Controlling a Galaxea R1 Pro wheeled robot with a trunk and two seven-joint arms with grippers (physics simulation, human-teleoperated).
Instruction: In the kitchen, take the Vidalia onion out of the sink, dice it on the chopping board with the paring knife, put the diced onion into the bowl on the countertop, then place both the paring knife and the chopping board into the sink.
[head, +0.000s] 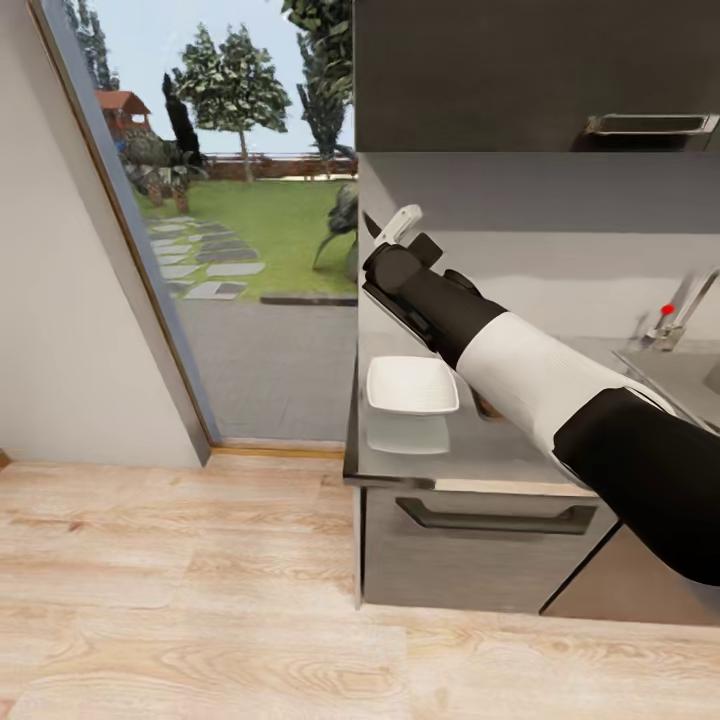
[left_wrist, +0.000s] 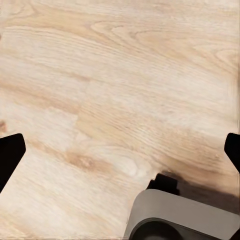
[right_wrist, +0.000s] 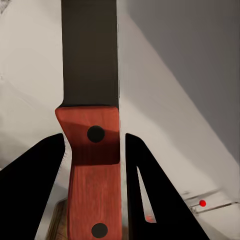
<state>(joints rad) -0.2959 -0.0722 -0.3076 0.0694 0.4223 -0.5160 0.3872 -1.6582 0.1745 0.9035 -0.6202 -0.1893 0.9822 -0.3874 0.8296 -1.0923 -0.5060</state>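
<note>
Right wrist view shows the right gripper (right_wrist: 95, 165) pinching the reddish-brown wooden handle of the paring knife (right_wrist: 92, 150), with two dark rivets and a dark blade pointing away from the camera. From the head view, the right arm reaches over the smooth grey countertop (head: 470, 450), where the shallow white squarish bowl (head: 411, 385) sits near the edge, while the chrome tap with a red knob (head: 675, 315) stands further right. Left wrist view shows the left gripper (left_wrist: 120, 155) with its dark fingertips (left_wrist: 10, 155) spread wide above the light wooden floor (left_wrist: 100, 75).
</note>
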